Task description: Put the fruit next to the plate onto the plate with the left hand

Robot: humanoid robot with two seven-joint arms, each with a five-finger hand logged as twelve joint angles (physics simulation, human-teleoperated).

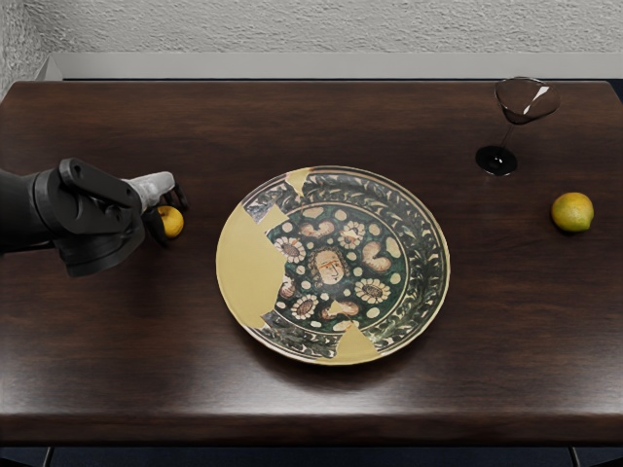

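Note:
A small orange fruit point(172, 221) lies on the dark table just left of the plate point(243, 263), a large round dish with a yellow and green painted pattern and a face in the middle. My left hand point(156, 204) comes in from the left edge and is right at the fruit, its dark fingers curled around the fruit's left side. Whether the fruit rests on the table or is lifted I cannot tell. The hand covers part of the fruit. The right arm is out of view.
A second yellow-orange fruit point(572, 211) sits near the table's right edge. A dark wine glass point(514, 117) stands at the back right. A grey wall runs behind the table's far edge.

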